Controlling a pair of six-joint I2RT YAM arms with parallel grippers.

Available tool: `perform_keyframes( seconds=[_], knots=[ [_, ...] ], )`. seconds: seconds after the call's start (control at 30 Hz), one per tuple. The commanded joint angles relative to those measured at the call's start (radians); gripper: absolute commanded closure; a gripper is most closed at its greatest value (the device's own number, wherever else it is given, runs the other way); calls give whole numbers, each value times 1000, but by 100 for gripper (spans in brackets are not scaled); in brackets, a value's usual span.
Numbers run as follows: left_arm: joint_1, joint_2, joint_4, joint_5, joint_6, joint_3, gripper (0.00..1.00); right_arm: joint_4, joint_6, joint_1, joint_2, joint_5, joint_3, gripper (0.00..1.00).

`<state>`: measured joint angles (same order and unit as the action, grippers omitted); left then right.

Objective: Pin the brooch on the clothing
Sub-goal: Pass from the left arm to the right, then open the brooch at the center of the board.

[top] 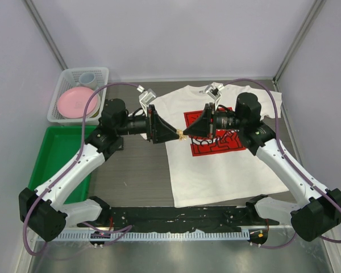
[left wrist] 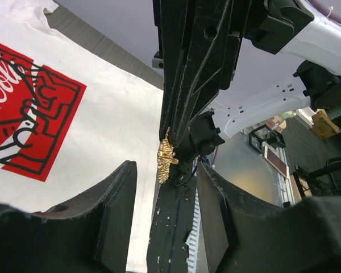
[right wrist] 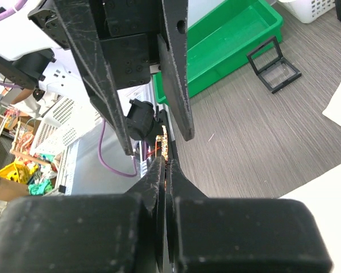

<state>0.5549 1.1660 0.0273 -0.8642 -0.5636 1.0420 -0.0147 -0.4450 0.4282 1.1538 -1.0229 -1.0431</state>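
Right gripper (right wrist: 166, 165) pinches the brooch (left wrist: 165, 159); left gripper (top: 174, 133), jaws parted, faces it tip-to-tip; both wrists horizontal above the T-shirt's (top: 216, 170) edge.

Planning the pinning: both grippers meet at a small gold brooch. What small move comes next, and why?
Probably back the left gripper straight away: its jaws stand open either side, while the right gripper is shut on the small gold brooch above the white red-printed T-shirt.

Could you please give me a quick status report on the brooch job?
Left gripper open, around right's fingertips. Right gripper shut on brooch. Brooch aloft above shirt edge, not pinned. No clutter on shirt.
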Motion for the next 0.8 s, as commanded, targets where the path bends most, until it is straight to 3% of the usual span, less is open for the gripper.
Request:
perform_keyframes(
  seconds=[0.0, 0.3, 0.77],
  knots=[
    [-4, -26, 49, -4, 25, -11, 50, -2, -11, 1, -14, 41, -32, 99],
    [2, -22, 39, 109, 36, -7, 50, 51, -89, 3, -17, 61, -5, 99],
    [30, 9, 94, 108, -22, 1, 50, 59, -103, 3, -22, 92, 5, 99]
  ],
)
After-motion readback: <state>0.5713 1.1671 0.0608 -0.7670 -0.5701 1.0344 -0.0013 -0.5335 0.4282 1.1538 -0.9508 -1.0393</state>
